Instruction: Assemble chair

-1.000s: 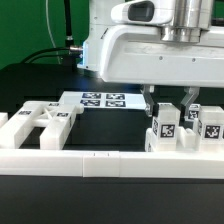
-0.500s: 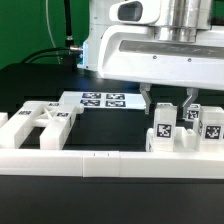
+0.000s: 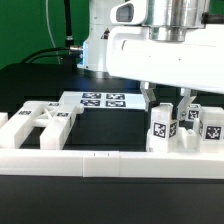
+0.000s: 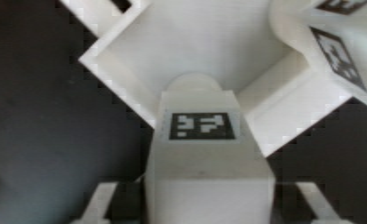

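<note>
**A:** Where was the gripper (image 3: 168, 106)?

**B:** Low over the table (image 3: 110, 125), toward the exterior view's right, under the big white arm (image 3: 160, 50). Its fingers (image 3: 186, 100) stood on either side of an upright tagged block (image 3: 163, 126) of the chair. The tips were a little below the block's top.

**A:** Jaws?

**B:** Partway apart, and closed on the block. In the wrist view the tagged block (image 4: 203, 130) sat centred between them. The block was gripped, as far as I could see.

**A:** The other chair parts?

**B:** Two more tagged blocks, a nearer one (image 3: 191, 115) and an outer one (image 3: 211, 128), stood just beside the first, toward the exterior view's right. A cross-braced frame (image 3: 40, 120) lay flat at the exterior view's left, well apart from the blocks. All of them sat just behind the low border wall (image 3: 100, 160).

**A:** And between them?

**B:** Bare black table, with the marker board (image 3: 105, 100) lying flat farther back.

**A:** Anything else from the wrist?

**B:** Slanting white bars (image 4: 127, 60) lay beyond the block, and I couldn't tell which part they belonged to. Another tagged piece (image 4: 340, 45) was cut off at the picture's edge.
</note>
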Controlling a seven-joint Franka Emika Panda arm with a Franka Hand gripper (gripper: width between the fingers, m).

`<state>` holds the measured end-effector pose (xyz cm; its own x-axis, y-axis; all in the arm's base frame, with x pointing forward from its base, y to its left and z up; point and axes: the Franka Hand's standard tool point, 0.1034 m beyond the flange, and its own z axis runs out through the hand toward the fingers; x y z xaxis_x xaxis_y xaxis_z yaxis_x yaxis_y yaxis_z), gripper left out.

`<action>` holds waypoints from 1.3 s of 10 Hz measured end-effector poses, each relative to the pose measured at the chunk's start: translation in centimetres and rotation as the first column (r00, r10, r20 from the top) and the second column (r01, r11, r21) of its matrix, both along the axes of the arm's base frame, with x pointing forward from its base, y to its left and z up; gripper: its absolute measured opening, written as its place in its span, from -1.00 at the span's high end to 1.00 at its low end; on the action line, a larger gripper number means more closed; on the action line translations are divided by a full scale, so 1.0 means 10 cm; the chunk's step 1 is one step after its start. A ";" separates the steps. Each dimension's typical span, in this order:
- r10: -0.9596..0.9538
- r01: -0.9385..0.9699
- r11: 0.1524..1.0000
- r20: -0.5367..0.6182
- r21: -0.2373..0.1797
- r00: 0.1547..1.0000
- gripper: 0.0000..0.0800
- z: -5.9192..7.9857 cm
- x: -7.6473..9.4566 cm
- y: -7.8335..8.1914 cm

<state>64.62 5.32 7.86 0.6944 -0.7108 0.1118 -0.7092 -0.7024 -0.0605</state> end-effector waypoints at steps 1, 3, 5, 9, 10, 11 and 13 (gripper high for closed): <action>-0.053 0.053 0.999 0.001 0.008 0.999 0.28 0.00 0.00 -0.01; -0.184 0.183 0.983 0.000 0.030 0.983 0.28 0.00 -0.01 -0.01; -0.322 0.321 0.945 -0.006 0.058 0.947 0.28 0.00 -0.01 -0.01; -0.665 0.664 0.732 -0.053 0.151 0.745 0.28 0.00 -0.01 -0.01; -0.746 0.746 0.646 -0.071 0.163 0.662 0.28 0.00 -0.01 -0.02; -0.791 0.793 0.589 -0.091 0.153 0.605 0.28 -0.01 -0.03 -0.04; -0.853 0.860 0.495 -0.122 0.124 0.508 0.28 -0.01 -0.08 -0.08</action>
<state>63.79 4.54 7.80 -0.2637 -0.9625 -0.0630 -0.9617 0.2674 -0.0606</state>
